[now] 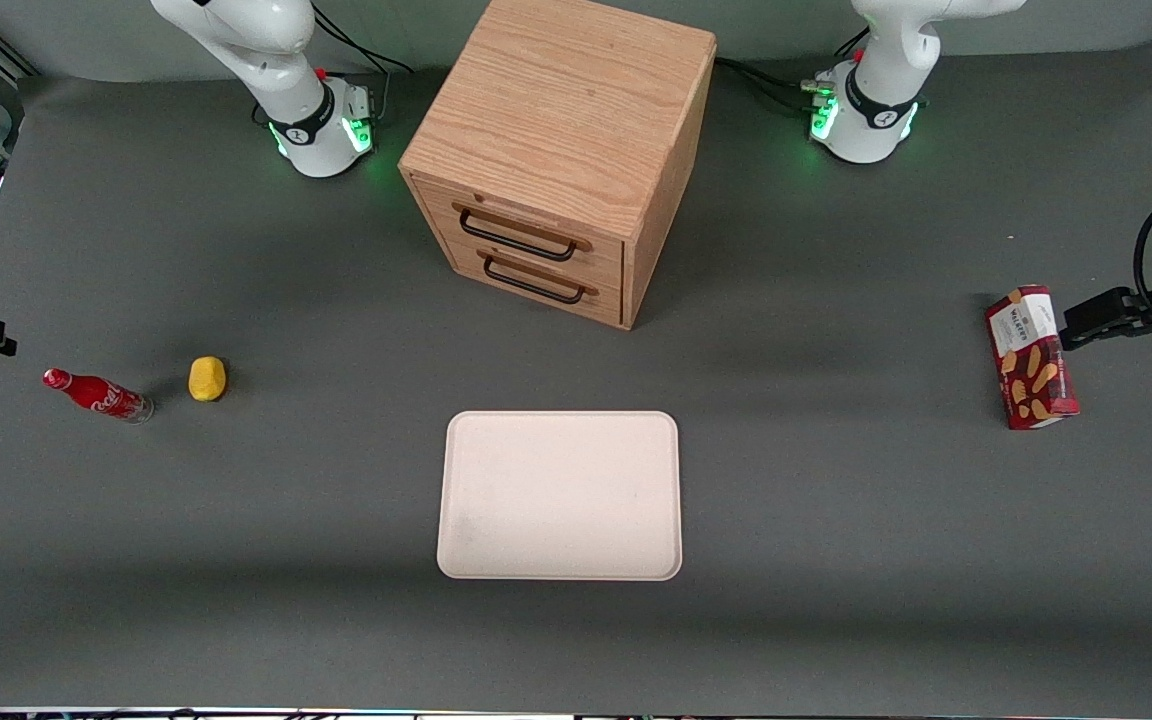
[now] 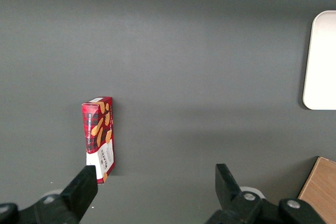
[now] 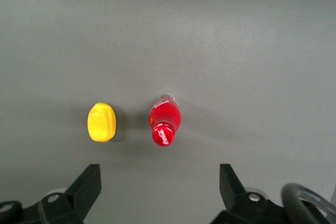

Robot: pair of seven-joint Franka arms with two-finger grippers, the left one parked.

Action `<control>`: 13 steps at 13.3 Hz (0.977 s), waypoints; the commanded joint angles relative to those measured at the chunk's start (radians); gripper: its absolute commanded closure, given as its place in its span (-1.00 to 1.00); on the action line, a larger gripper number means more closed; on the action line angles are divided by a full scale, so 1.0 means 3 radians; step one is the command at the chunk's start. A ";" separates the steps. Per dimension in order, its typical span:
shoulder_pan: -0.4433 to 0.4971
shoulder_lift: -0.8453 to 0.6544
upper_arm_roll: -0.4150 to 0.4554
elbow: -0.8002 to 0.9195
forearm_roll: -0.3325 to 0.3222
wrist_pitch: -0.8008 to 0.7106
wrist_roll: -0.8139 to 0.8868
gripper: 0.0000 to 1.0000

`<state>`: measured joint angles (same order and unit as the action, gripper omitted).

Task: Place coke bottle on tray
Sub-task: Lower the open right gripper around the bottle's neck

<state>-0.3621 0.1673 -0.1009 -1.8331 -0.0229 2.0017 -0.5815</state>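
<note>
Hanging above the table with its fingers spread wide and nothing between them, the gripper (image 3: 157, 184) looks down on the coke bottle (image 3: 165, 121), which lies on its side on the grey table (image 1: 336, 620) just beside a yellow lemon (image 3: 101, 122). Both sit toward the working arm's end, well apart from the tray (image 1: 561, 495), which lies nearer the front camera than the wooden drawer cabinet (image 1: 561, 150).

The black two-finger tool (image 3: 157, 182) is cut off by the right wrist view's edge, only its fingers showing, spread wide.

The flat cream-beige rectangular tray (image 2: 321, 61) is cropped in the left wrist view.
</note>
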 commanded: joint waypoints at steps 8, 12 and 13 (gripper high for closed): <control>0.0006 0.0015 -0.0027 -0.0721 0.0295 0.0880 -0.0239 -1.00; 0.0006 0.0158 -0.0098 -0.0726 0.0403 0.1013 -0.0414 -1.00; 0.0006 0.0178 -0.0098 -0.0726 0.0403 0.1013 -0.0439 -1.00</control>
<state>-0.3635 0.2117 -0.1246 -2.0500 0.0739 2.2884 -0.6680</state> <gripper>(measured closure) 0.000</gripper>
